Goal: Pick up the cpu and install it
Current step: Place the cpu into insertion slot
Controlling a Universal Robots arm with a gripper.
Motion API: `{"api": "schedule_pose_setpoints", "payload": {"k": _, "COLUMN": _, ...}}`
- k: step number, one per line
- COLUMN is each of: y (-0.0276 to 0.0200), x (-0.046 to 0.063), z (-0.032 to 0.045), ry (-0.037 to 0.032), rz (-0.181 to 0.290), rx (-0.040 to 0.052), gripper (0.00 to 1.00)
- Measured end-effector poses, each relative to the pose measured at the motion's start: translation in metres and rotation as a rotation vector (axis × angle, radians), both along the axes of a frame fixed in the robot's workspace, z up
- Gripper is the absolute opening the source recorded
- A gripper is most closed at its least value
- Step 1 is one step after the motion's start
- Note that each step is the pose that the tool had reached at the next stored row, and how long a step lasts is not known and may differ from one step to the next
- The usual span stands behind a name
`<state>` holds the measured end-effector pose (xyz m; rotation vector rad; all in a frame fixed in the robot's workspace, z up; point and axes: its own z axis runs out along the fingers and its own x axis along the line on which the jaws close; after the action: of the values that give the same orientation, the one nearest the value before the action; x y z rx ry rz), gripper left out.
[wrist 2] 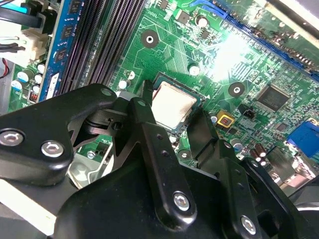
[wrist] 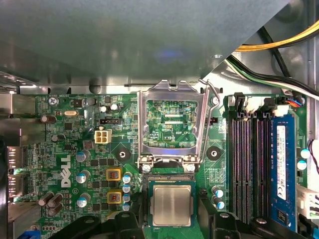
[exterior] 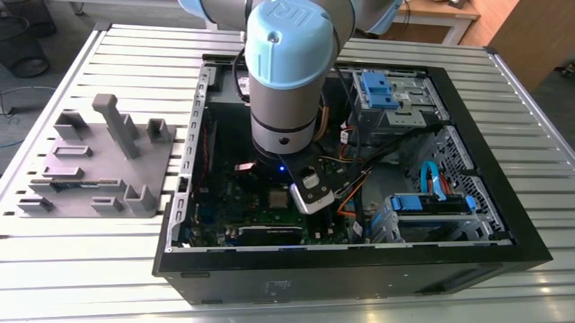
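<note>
Shows black two-fingered gripper (wrist 2: 173, 107) half open astride small flat square silver-topped cpu (wrist: 172, 204), six o'clock of pale-blue robot arm (exterior: 285, 81) in exterior view.

Slatted metal table (exterior: 81, 269), grey floor (exterior: 18, 101)

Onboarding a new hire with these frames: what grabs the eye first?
The blue-jointed arm reaching down into the open black case, mid-table in the exterior view. In the first wrist view, the silver cpu sits in its socket with the frame swung open beside it, the gripper close over it.
</note>
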<state>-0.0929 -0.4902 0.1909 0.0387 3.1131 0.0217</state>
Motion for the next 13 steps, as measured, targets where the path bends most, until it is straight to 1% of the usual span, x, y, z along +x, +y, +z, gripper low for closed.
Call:
{"api": "schedule_pose_setpoints", "payload": {"k": 9, "y": 0.0001, "x": 0.0000, "z": 0.0008, "ry": -0.0001, "rz": 0.000, "rx": 0.0002, "gripper": 0.55}}
{"api": "schedule_pose_setpoints", "payload": {"k": 10, "y": 0.0001, "x": 0.0000, "z": 0.0008, "ry": -0.0001, "rz": 0.000, "rx": 0.0002, "gripper": 0.53}}
{"api": "schedule_pose_setpoints", "payload": {"k": 11, "y": 0.0000, "x": 0.0000, "z": 0.0008, "ry": -0.0001, "rz": 0.000, "rx": 0.0002, "gripper": 0.46}}
{"api": "schedule_pose_setpoints", "payload": {"k": 13, "y": 0.0001, "x": 0.0000, "z": 0.0009, "ry": -0.0001, "rz": 0.000, "rx": 0.0003, "gripper": 0.46}}
